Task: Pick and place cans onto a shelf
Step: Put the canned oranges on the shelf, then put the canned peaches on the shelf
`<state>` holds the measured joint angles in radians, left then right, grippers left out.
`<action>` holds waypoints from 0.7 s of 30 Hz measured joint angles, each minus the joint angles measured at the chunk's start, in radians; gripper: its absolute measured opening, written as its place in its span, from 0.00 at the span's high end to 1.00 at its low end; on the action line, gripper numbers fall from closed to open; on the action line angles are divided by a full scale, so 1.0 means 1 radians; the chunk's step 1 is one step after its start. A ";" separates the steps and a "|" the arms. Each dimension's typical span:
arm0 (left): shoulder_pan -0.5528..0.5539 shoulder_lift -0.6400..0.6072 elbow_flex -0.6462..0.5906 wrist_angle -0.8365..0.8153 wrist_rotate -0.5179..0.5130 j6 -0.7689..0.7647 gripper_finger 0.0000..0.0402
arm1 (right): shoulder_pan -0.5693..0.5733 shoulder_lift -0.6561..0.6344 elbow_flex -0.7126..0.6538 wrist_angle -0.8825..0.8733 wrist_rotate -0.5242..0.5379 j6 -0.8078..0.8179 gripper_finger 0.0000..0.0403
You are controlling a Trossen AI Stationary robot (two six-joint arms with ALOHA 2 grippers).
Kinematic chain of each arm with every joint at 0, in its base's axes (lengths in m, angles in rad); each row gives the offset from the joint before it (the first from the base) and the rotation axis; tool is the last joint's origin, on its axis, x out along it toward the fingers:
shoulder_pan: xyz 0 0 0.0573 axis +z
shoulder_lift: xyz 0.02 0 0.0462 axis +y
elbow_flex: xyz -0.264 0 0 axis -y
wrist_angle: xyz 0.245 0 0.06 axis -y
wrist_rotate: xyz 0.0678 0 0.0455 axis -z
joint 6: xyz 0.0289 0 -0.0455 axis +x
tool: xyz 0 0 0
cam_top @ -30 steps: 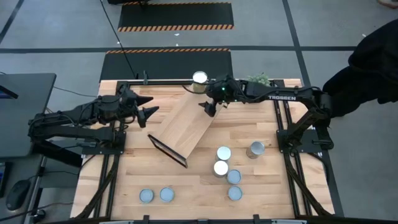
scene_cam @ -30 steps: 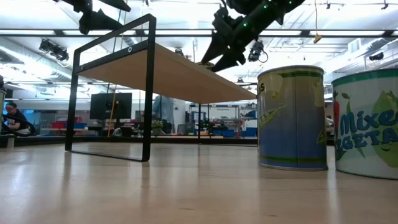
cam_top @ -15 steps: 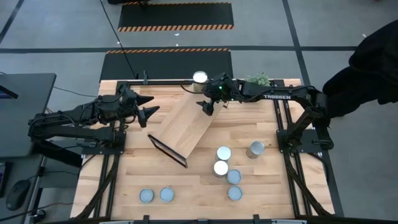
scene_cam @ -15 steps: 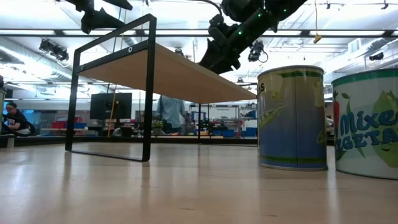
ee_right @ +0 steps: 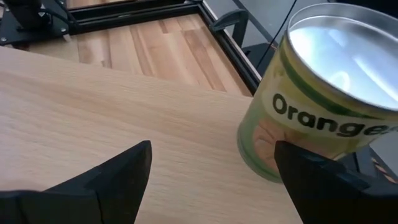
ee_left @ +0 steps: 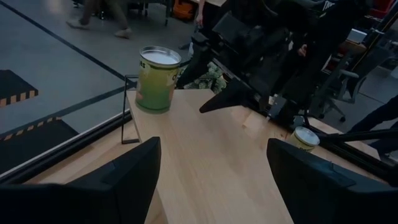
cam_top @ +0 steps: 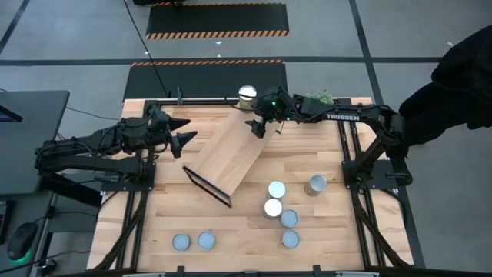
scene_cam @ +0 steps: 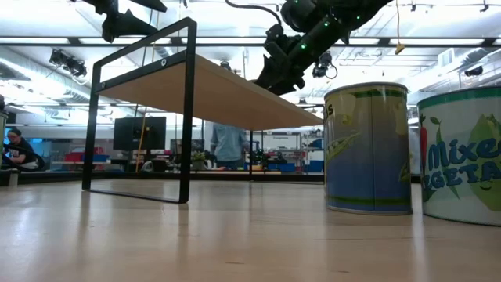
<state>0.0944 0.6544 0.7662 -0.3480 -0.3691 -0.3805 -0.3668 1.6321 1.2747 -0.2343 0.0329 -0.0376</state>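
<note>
Nearest the front edge of the wooden tabletop [cam_top: 154, 208], 2 cans [cam_top: 193, 241] stand side by side, with 5 more cans [cam_top: 281, 201] grouped to their right, all waiting. Mid-table, the shelf [cam_top: 231, 150] lies diagonally. Over its far end the right gripper [cam_top: 258, 129] hangs with jaws apart and empty, just beside the "Orange" can [ee_right: 317, 93] standing upright on the shelf's far corner. The left gripper [cam_top: 187, 140], jaws also apart, waits beside the shelf. Judged next: lift clear without clipping that can, then fetch another. Beyond, a person [scene_cam: 228, 146] stands in the workshop.
</note>
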 joint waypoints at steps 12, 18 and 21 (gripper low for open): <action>0.000 0.000 0.000 -0.001 0.015 0.028 0.25 | 0.156 -0.095 0.108 -0.378 -0.057 0.043 0.14; 0.000 0.000 0.000 -0.001 0.016 0.036 0.25 | 0.271 -0.115 0.111 -0.515 -0.140 0.102 0.14; 0.000 0.000 0.000 -0.001 0.026 0.034 0.25 | 0.326 -0.119 0.111 -0.661 -0.140 0.107 0.14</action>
<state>0.0944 0.6544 0.7658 -0.3489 -0.3428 -0.3470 -0.0406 1.5132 1.3854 -0.8954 -0.1070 0.0691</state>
